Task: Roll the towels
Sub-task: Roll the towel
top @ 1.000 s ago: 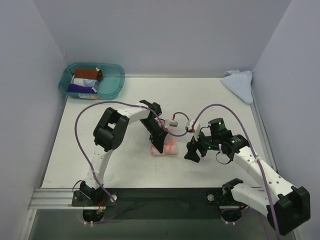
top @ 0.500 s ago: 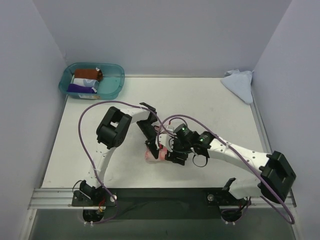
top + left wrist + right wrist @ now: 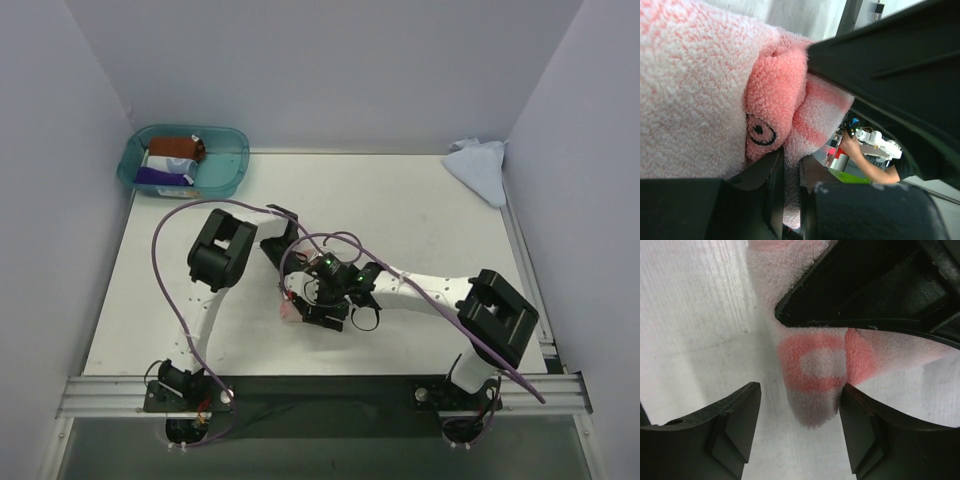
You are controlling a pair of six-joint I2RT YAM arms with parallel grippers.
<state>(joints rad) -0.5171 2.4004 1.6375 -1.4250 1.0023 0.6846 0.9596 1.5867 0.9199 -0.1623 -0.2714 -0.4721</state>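
pink towel (image 3: 291,310): bunched up near the middle of the table (image 3: 420,200), a bit toward its near edge | left gripper (image 3: 289,296): squeezing the pink towel | right gripper (image 3: 800,390): jaws apart, one finger each side of the towel's end | blue towel (image 3: 478,165): crumpled, far right corner | teal tub (image 3: 232,150): far left corner

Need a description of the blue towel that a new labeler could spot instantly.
On the white table, go to the far right corner by the walls. The light blue towel lies crumpled there, alone. The pink towel is mid-table, and the teal tub sits far left.
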